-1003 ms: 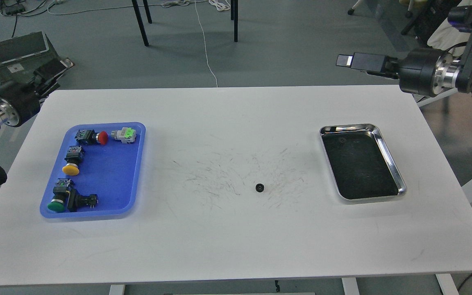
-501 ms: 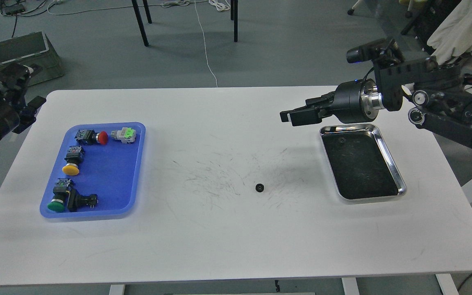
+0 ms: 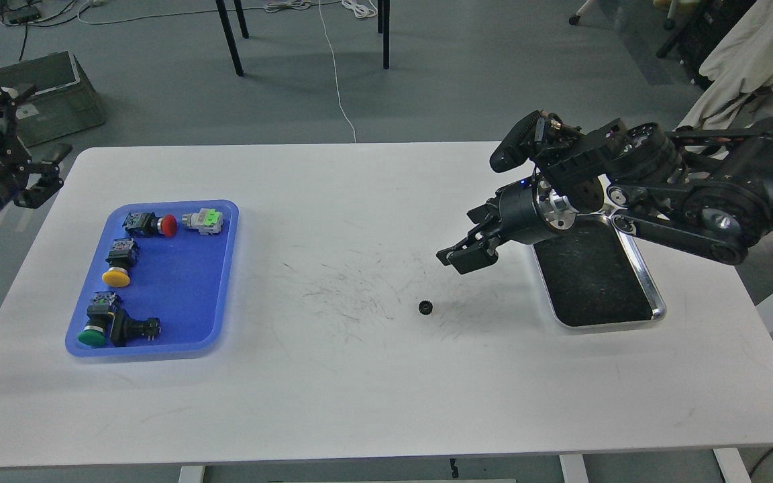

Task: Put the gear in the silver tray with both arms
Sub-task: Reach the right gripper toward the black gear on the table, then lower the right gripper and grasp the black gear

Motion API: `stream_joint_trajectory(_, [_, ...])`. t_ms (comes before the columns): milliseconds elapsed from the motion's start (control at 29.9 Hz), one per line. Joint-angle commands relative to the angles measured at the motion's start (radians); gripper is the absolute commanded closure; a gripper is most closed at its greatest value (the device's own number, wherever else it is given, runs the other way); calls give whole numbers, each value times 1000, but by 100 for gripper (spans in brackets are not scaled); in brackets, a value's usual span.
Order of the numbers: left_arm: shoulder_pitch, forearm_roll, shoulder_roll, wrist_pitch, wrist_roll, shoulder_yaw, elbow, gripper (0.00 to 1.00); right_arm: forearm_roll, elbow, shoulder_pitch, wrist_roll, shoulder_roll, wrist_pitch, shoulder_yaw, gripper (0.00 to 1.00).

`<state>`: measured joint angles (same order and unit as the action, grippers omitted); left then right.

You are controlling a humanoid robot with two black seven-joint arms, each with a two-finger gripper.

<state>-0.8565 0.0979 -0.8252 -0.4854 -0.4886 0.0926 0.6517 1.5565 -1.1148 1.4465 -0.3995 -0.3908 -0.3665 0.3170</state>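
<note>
Gear (image 3: 425, 307) lies loose on the table (image 3: 359, 402), lower centre of frame; silver tray (image 3: 648, 292) at right holds none. My right gripper (image 3: 461, 257) hovers above-right, fingers parted, empty. Left gripper (image 3: 41, 181) upper left, aperture unclear. Pickup and placement remain.

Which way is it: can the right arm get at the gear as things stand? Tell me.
Probably yes. The right gripper hangs open just up and right of the gear, which lies alone on bare table, nothing between them.
</note>
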Motion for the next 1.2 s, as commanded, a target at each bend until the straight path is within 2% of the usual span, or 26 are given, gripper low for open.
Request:
stream_joint_trajectory(0, [-4,6,4,-3,0,13,-18,2,7,13,2,-27,38,0,39,5])
stream_joint_trajectory(301, [-1,29,61,-3,0,71,-35,2,13,78,-18,-32,84,1,80,5])
stream_joint_trajectory(368, [-1,36,83,-3,0,99,-41,2,14,102,-18,-33,89,4,111,9])
stream_joint_trajectory(535, [7,40,93,-3,0,139,-32,2,19,102,-23,-35,130,4,132,10])
stream_joint_trajectory(635, [8,48,95,-3,25,142,-38,2,30,104,-21,-39,158,4,148,13])
stream_joint_trajectory(836, [17,82,95,-3,27,145,-43,2,54,125,-43,-39,196,4,162,15])
stream_joint_trajectory(970, [20,86,92,-3,25,148,-46,2,70,183,-58,-41,220,12,206,20])
stream_joint_trajectory(1170, [30,92,95,-3,25,205,-86,2,70,265,-98,-41,293,32,214,21])
